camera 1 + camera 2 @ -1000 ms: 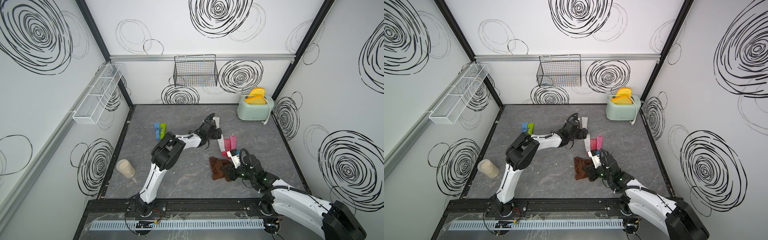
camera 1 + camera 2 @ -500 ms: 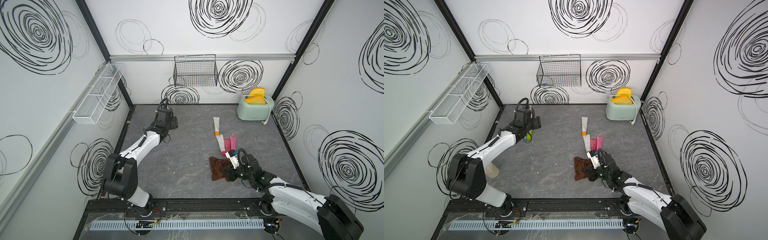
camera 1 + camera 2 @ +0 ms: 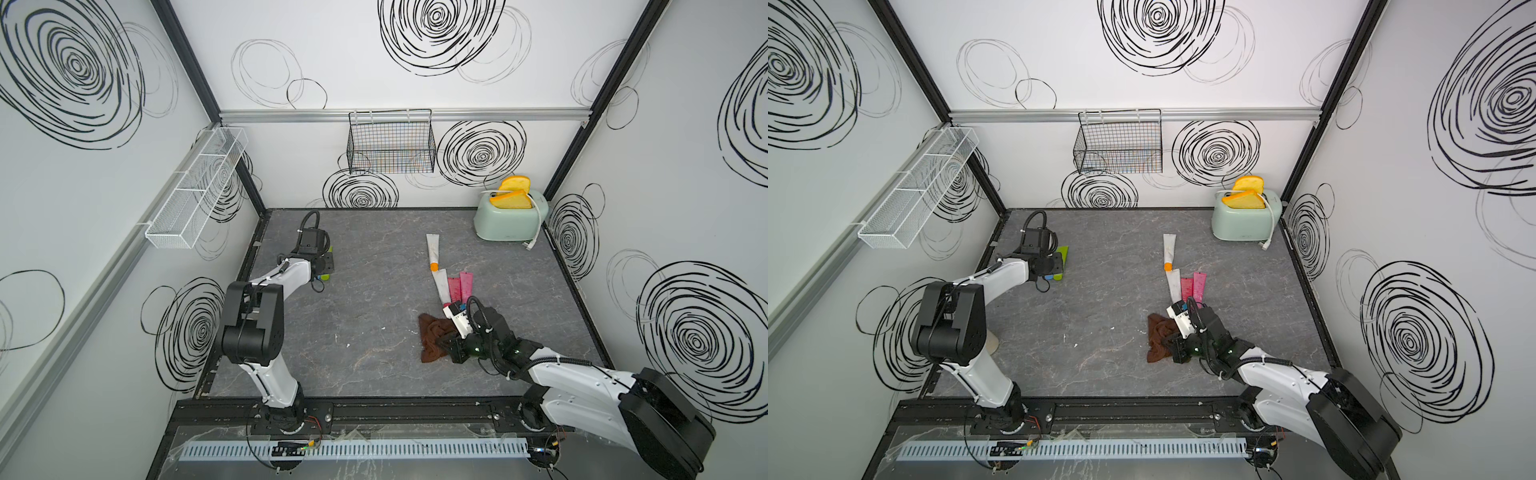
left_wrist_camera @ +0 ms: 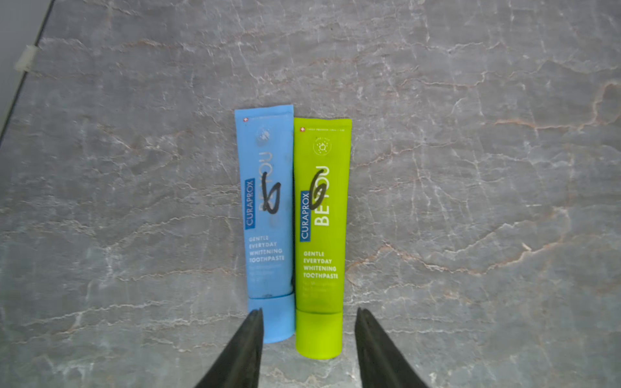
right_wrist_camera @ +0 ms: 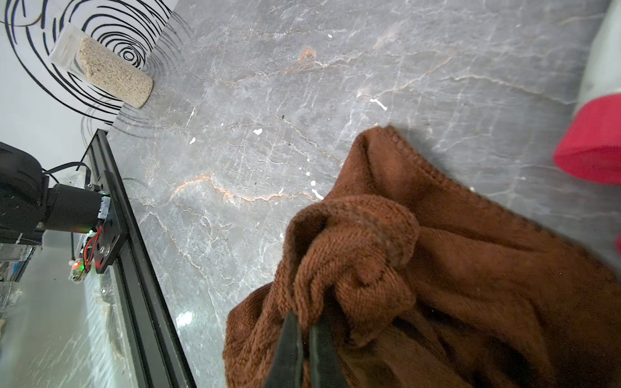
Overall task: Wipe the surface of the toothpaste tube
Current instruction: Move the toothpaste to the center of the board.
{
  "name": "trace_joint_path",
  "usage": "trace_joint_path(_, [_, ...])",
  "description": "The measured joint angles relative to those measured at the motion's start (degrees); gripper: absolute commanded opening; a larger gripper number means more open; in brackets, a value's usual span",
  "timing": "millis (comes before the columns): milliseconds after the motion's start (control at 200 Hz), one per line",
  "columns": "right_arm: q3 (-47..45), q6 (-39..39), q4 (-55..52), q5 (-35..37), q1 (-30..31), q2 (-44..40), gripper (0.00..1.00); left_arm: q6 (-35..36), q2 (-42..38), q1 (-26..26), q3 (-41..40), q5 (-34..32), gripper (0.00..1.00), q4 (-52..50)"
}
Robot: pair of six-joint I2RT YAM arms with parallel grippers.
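- Left claw [image 4: 308,314] hangs spread wide at the lower middle of the left wrist view. Its two dark fingers [image 4: 247,346] flank the cap ends of two toothpaste tubes and grip nothing.
- A blue plastic toothpaste tube [image 4: 265,215] and a lime-green plastic toothpaste tube [image 4: 321,218] lie flat and touching on the grey marbled tabletop [image 4: 470,168]. Only this view shows the black scribble on each.
- In both top views the pair sits left of centre, mostly hidden under the claw, with a green edge [image 3: 1062,257] peeking out.
- Right claw [image 5: 304,324] is pressed together, pinching a fold of brown terry cloth [image 5: 453,268].
- In a top view the cloth [image 3: 432,340] lies right of centre below a white tube with an orange cap [image 3: 432,249], well apart from the blue and green pair.
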Motion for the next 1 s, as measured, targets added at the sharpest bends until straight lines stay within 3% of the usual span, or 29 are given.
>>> trace_joint_path(500, [0.5, -0.2, 0.3, 0.2, 0.0, 0.3, 0.00, 0.4, 5.6, -0.7, 4.0, 0.5, 0.40, -2.4])
trace_joint_path(1000, [0.5, -0.2, 0.3, 0.2, 0.0, -0.4, 0.00, 0.8, 9.4, -1.4, 5.0, 0.1, 0.44, -4.8])
